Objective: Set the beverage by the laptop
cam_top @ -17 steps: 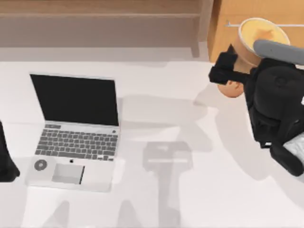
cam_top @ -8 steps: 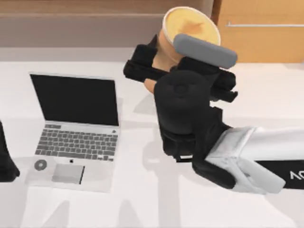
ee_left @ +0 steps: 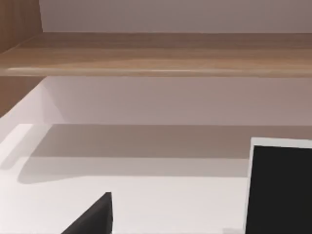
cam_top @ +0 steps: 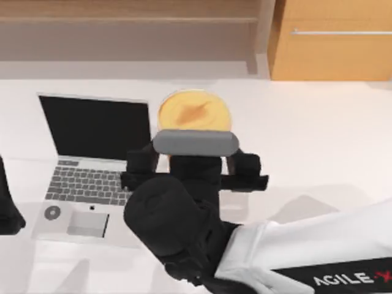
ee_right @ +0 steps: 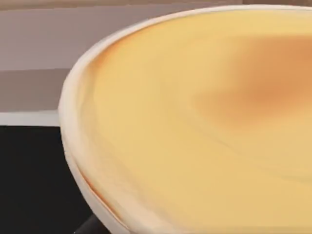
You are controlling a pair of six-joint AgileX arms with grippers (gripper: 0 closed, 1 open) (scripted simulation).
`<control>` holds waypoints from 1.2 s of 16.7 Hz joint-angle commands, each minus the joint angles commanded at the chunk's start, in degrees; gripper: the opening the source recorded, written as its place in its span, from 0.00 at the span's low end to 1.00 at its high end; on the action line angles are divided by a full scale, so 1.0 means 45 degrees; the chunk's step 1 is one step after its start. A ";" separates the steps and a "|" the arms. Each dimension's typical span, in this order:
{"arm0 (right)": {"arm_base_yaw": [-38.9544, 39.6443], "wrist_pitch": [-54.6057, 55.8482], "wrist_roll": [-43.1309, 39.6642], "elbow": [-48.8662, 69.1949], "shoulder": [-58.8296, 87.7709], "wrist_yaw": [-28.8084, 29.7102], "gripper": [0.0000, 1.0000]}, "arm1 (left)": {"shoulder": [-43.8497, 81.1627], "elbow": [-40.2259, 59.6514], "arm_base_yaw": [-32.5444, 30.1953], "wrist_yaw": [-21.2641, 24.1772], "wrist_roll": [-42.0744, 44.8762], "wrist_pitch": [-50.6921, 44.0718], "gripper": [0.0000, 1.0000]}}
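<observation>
Right gripper (cam_top: 195, 168) is clamped on the cup (cam_top: 195, 112), upright, swirl top facing up, just beside the laptop (cam_top: 98, 165) at its right edge, level with the screen. Can't tell if the base is on the table (cam_top: 318, 141) yet; if not, what's left looks like a drop with a slight shift left, toward the laptop. Left arm is parked at the table's left edge.

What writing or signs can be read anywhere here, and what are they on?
"AGILE", cut off by the picture's edge: on the right arm's white sleeve.
Small logo above the laptop's trackpad: too small to read.
Round sticker and keys: nothing legible.
</observation>
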 joint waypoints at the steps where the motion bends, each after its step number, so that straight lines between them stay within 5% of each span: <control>1: 0.0081 -0.0129 -0.0049 -0.0038 0.0110 0.0043 0.00 | 0.0000 0.0000 0.0000 0.0000 0.0000 0.0000 1.00; 20: 0.0517 0.1803 -0.0347 -0.0036 0.0089 0.0059 0.00 | 0.0000 0.0000 0.0000 0.0000 0.0000 0.0000 1.00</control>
